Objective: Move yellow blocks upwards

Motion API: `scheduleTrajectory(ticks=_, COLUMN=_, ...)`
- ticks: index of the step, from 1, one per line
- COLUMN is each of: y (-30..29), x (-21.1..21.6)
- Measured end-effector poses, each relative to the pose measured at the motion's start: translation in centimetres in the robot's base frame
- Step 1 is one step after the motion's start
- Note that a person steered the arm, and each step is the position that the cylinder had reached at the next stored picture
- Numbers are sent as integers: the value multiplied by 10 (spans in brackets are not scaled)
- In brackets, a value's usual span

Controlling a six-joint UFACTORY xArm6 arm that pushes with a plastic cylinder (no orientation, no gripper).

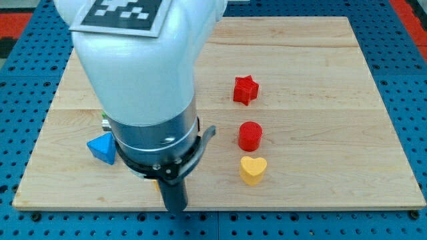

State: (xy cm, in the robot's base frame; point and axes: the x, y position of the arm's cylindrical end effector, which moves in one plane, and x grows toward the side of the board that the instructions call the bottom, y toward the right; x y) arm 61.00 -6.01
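Our arm (143, 73) fills the view's left and hides much of the desk (320, 100) behind it. Under its dark collar we glimpse only a sliver of orange-yellow (155, 185) beside the rod, too little to name its shape, and a speck of green (105, 121) at the collar's left edge that we cannot identify. The blue block (102, 147), a pointed wedge-like shape, is partly covered by the arm on its right side.

On top of the arm sits a black-and-white square marker (123, 15), cut off by the view's top — no readable writing.

We carry no fingers, only the rod; our tip (175, 208) rests near the desk's bottom edge, well left of the yellow heart (253, 170). The heart lies low on the desk, just below the red cylinder (251, 135), with the red star (245, 89) higher up. Those two reds stand in the column above it — bare wood spreads to the heart's right and towards the top.
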Motion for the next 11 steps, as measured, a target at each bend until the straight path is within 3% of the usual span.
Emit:
scheduleTrajectory(ticks=1, y=-2, x=-28)
scheduleTrajectory(ticks=3, y=-47, x=-10)
scheduleTrajectory(ticks=6, y=-27, x=-37)
scheduleTrajectory(ticks=7, y=-29, x=-8)
scheduleTrajectory(ticks=8, y=-9, x=9)
scheduleTrajectory(ticks=10, y=124, x=6)
scheduleTrajectory(ticks=11, y=125, x=-24)
